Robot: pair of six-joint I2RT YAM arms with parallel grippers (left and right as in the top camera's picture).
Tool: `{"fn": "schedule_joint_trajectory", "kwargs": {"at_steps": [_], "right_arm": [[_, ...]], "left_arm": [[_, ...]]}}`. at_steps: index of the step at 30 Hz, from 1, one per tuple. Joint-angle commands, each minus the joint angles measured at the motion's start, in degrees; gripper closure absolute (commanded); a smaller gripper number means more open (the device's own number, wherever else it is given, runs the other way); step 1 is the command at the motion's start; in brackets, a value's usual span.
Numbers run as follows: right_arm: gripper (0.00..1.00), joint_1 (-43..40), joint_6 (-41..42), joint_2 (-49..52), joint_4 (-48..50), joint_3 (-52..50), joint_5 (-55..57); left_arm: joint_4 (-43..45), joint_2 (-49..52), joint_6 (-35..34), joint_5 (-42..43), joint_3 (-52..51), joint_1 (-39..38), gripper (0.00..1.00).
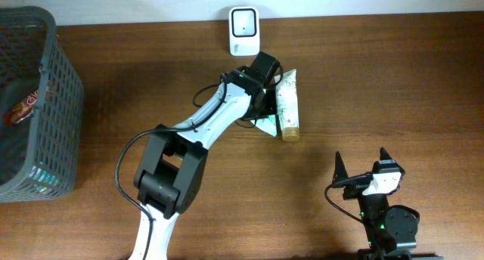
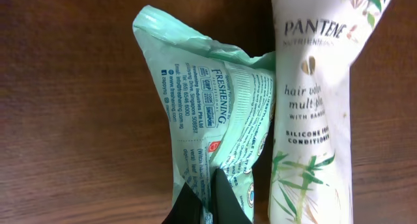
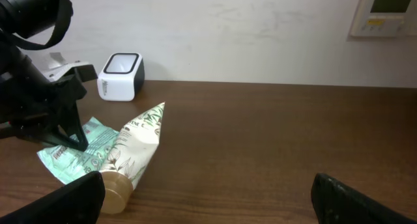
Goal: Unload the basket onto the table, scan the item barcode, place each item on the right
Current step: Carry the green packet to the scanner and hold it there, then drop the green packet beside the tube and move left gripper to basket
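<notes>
Overhead, the left gripper (image 1: 265, 112) hangs just short of the white box-shaped barcode scanner (image 1: 244, 30), over a mint-green crinkled plastic packet (image 1: 266, 125); left wrist: its jaws pinch the packet's edge, beside a cream conditioner tube (image 2: 319, 107); right wrist: the right gripper (image 3: 208, 204) is spread wide and empty, well apart from the scanner; the grasp looks made, presenting the barcode is not yet done.

**Green packet pinched beside a white tube**

The left hand (image 2: 212, 199) has its dark fingers closed on the lower edge of a crumpled green packet (image 2: 208, 100), printed side showing. A white Pantene tube (image 2: 319, 107) lies against the packet's right side on the brown worktop (image 2: 71, 120).
</notes>
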Motion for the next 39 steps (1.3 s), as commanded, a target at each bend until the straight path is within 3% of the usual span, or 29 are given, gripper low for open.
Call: {"fn": "schedule_joint_trajectory", "kwargs": {"at_steps": [1, 6, 15, 19, 22, 30, 34, 39], "right_arm": [[0.01, 0.0, 0.2, -0.4, -0.2, -0.4, 0.5], [0.01, 0.0, 0.2, -0.4, -0.2, -0.4, 0.5], [0.01, 0.0, 0.2, -0.4, -0.2, -0.4, 0.5], [0.01, -0.1, 0.2, -0.4, -0.2, -0.4, 0.5], [0.01, 0.0, 0.2, -0.4, -0.2, -0.4, 0.5], [0.01, -0.1, 0.2, -0.4, -0.2, -0.4, 0.5], [0.01, 0.0, 0.2, -0.4, -0.2, -0.4, 0.5], [0.01, 0.0, 0.2, -0.4, -0.2, -0.4, 0.5]], "left_arm": [[0.3, -1.1, -1.1, 0.4, 0.0, 2.2, 1.0], [0.3, -1.1, -8.1, 3.0, 0.0, 2.4, 1.0], [-0.3, -1.1, -8.1, 3.8, 0.0, -0.5, 0.97], [-0.2, -1.1, -8.0, 3.9, 0.0, -0.4, 0.67], [-0.6, -1.6, -7.6, 3.9, 0.5, 0.4, 0.58], [-1.0, -8.4, 2.1, 3.9, 6.3, 5.6, 0.47], [-1.2, -14.8, 12.1, 3.9, 8.8, 10.0, 0.39], [-0.9, -23.8, 25.4, 3.5, 10.2, 18.2, 0.4]]}}
